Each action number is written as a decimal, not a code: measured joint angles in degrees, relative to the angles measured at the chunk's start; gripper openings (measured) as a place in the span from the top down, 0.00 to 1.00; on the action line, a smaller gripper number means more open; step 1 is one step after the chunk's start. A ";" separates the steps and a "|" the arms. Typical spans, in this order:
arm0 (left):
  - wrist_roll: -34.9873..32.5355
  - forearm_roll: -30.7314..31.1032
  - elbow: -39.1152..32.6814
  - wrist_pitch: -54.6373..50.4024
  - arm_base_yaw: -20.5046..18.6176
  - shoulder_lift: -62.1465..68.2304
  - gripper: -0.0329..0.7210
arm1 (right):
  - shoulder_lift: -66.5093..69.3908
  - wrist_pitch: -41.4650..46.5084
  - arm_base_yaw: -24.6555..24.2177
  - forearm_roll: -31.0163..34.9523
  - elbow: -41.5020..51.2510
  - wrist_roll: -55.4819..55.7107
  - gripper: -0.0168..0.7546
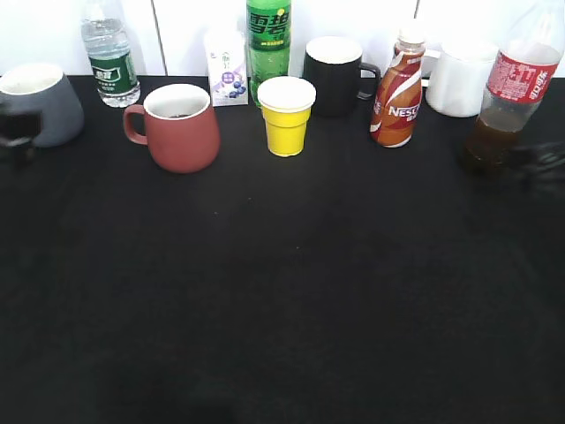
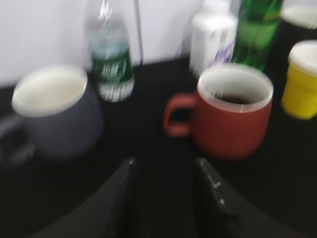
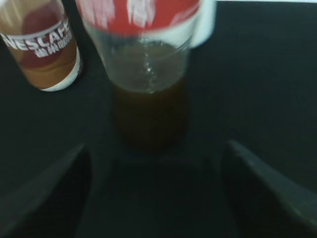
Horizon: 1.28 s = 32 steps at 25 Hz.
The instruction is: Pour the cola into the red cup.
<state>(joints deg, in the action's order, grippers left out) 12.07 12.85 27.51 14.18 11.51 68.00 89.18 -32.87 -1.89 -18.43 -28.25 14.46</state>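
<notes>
While our left gripper (image 2: 166,191) hangs high with its fingers apart and nothing between them, the grey mug (image 2: 54,114) sits ahead of it to the left, and the red cup (image 2: 230,116) ahead to the right, upright on the black table (image 1: 282,300), dark liquid showing inside. Past the cup we see a water bottle (image 2: 111,62), a green soda bottle (image 2: 257,29) and a yellow paper cup (image 2: 301,79). Further right, the Nescafe bottle (image 3: 42,47) lies ahead-left of our right gripper (image 3: 156,188), whose fingers are spread wide. The cola (image 3: 148,74) stands just ahead, centred in that gap; we cannot tell whether either finger touches it.
</notes>
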 joint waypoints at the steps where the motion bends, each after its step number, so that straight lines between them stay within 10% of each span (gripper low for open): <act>1: 0.38 -1.88 0.00 -4.42 0.88 -1.48 0.58 | -4.38 6.73 0.00 -1.73 0.01 1.98 0.19; 8: 0.72 -12.20 0.14 -38.27 11.38 -26.16 0.60 | -33.75 37.99 4.32 -0.55 0.06 15.39 0.21; 14: 0.39 -11.93 5.48 -61.17 11.44 -42.74 0.60 | -58.75 66.74 23.44 7.41 -5.83 6.43 0.21; 20: -3.95 -12.31 5.43 -75.69 11.44 -56.69 0.60 | -71.51 96.53 23.87 14.44 -11.15 -2.24 0.21; 32: -7.85 -12.51 2.29 -75.75 11.44 -66.87 0.60 | -83.66 93.56 23.87 10.31 -0.78 -2.24 0.21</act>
<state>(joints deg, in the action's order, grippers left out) 4.21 0.34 29.80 -61.57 22.95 1.13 5.53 60.69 21.98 -8.12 -29.03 12.22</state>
